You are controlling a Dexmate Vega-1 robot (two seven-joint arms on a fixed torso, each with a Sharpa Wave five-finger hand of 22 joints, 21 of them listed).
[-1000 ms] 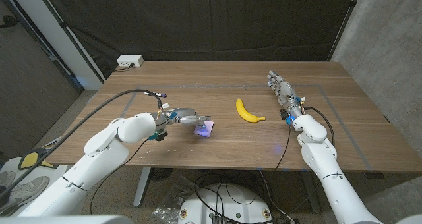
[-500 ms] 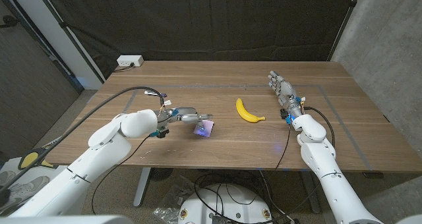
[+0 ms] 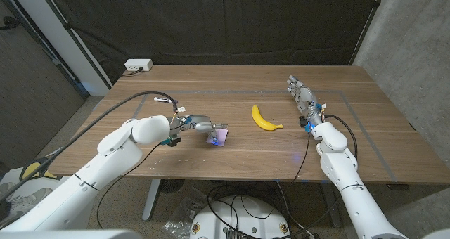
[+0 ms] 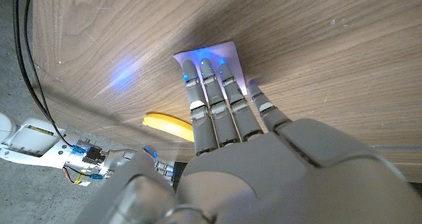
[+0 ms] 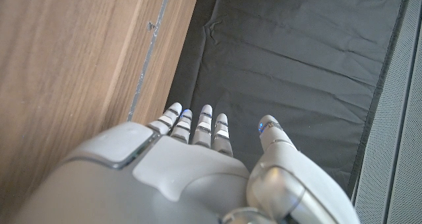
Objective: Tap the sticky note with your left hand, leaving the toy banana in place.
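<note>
Two hands are out: the left hand [image 3: 199,124] reaches with partly bent fingers [image 4: 210,92] onto the pale purple square sticky note [image 3: 221,136], holding nothing. Right of the note, apart, lies the yellow toy banana [image 3: 264,119], untouched. Beyond it the right hand [image 3: 301,96] waits, open.

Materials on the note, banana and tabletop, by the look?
Pale lilac square sticky note: thin matte paper, judging by its flat sheet and crisp edges. Yellow toy banana: smooth, evenly coloured, likely plastic. Brown table: matte wood grain; solid or veneer is unclear.
</note>
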